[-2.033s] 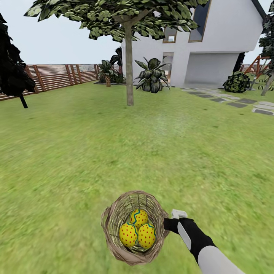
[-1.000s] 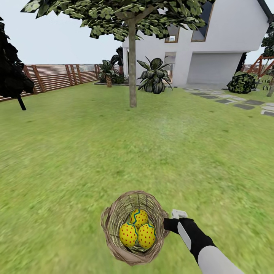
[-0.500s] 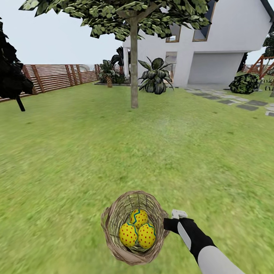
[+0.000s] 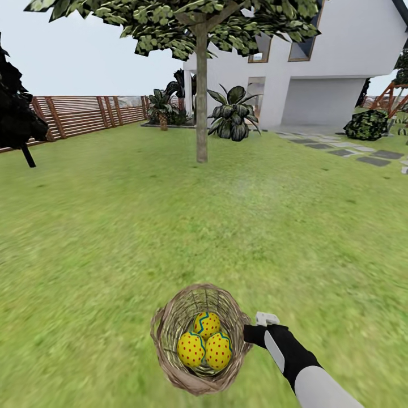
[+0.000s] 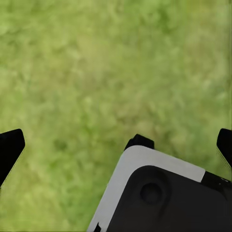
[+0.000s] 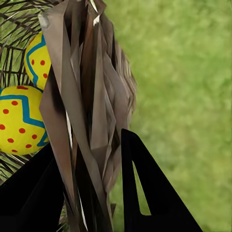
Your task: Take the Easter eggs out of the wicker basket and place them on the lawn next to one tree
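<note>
The tan wicker basket (image 4: 165,321) hangs low in the head view, just above the lawn (image 4: 141,215). My right gripper (image 4: 250,334) is shut on its right rim. Inside lie three yellow Easter eggs with red dots: one at the left (image 4: 191,349), one at the right (image 4: 219,351), one behind them (image 4: 207,324). In the right wrist view the right gripper (image 6: 89,147) has a finger on each side of the basket wall (image 6: 82,72), with two eggs (image 6: 19,121) beyond it. My left gripper (image 5: 117,137) is open over bare grass. The tree (image 4: 201,107) stands ahead, far from the basket.
A white house (image 4: 334,62) and a grey stepping-stone path (image 4: 351,150) lie at the back right. A wooden fence (image 4: 79,113) runs along the back left, with a dark conical tree (image 4: 17,113) before it. A broad-leaved plant (image 4: 229,119) stands behind the tree.
The whole head view has shifted: the tree and house look slightly closer and further right, so the camera has moved. The basket, eggs and right gripper keep their place in the view.
</note>
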Tool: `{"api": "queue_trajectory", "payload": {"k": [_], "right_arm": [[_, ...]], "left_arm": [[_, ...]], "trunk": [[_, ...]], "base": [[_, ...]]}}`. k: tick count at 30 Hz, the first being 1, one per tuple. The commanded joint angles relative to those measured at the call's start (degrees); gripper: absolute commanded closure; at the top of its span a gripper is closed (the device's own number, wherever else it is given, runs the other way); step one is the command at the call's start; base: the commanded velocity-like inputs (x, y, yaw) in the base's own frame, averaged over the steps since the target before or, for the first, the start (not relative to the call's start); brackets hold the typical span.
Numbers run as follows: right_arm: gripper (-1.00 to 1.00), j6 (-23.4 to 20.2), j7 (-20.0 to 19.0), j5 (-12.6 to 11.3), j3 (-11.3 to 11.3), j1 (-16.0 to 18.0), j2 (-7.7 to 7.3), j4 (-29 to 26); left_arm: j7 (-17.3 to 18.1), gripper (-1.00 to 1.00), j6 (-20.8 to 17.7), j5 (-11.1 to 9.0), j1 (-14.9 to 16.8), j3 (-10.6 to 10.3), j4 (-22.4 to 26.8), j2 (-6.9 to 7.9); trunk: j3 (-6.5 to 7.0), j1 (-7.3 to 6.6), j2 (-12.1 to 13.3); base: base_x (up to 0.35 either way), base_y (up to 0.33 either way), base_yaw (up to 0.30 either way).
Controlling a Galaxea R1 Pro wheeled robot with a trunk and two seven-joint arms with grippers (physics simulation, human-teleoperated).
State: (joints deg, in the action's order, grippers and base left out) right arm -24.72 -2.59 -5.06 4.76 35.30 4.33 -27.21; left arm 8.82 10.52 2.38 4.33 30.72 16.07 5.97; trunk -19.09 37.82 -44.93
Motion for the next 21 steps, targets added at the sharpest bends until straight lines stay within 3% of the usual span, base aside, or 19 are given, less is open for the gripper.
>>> {"api": "queue_trajectory", "payload": {"k": [1,21], "right_arm": [[1.0,-0.33,-0.14,-0.65,0.43,0.03,0.06,-0.13],[1.0,-0.33,-0.22,-0.65,0.43,0.03,0.06,-0.14]], "left_arm": [[0.41,-1.0,0.18,0.26,0.06,0.48,-0.07,-0.01],[0.41,-1.0,0.2,0.26,0.06,0.48,-0.07,0.0]], "trunk": [[-0.07,0.04,-0.05],[-0.07,0.04,-0.05]], "base": [[0.318,0.103,0.0],[0.318,0.102,0.0]]}}
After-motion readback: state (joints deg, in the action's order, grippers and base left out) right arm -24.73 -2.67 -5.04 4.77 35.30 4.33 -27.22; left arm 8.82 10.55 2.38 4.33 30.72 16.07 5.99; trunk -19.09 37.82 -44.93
